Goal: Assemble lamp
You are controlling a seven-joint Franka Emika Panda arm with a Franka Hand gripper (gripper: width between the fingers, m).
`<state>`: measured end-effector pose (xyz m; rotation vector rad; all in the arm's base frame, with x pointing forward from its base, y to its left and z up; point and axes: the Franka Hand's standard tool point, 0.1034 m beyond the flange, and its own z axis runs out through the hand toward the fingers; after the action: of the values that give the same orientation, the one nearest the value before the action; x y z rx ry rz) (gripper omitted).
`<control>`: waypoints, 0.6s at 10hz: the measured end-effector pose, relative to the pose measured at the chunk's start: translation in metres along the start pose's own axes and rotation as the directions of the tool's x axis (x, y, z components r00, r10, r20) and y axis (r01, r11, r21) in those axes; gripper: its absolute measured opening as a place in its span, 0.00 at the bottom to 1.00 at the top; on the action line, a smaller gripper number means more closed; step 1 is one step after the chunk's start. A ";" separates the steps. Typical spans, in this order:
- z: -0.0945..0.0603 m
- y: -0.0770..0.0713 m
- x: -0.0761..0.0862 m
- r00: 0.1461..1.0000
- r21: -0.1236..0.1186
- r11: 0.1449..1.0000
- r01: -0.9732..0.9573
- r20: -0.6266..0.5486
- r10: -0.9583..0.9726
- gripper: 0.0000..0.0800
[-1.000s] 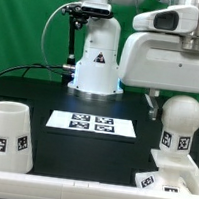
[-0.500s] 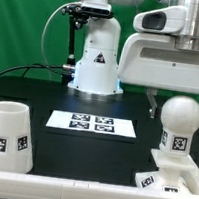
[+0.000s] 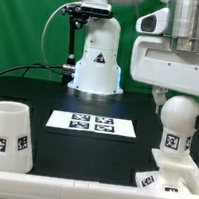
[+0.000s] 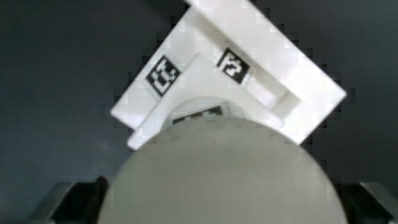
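A black table [image 3: 80, 156] carries the white lamp parts. The tapered shade [image 3: 6, 134] stands upright, open end up, near the front at the exterior view's left, and the flat square base [image 3: 163, 182] sits at the front on the exterior view's right, tags showing on its edge. Between them and farther back the marker board [image 3: 92, 123] lies flat, with the robot arm's white pedestal [image 3: 96, 72] standing behind it at the table's rear.

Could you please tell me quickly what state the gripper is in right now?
Gripper: fingers straddle the bulb and clamp it.
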<state>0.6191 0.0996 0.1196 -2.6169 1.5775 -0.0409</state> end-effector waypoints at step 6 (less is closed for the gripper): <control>-0.003 -0.001 0.001 0.999 0.031 0.999 0.033 0.035 -0.034 0.85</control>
<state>0.6201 0.0984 0.1224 -2.6056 1.5097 -0.0203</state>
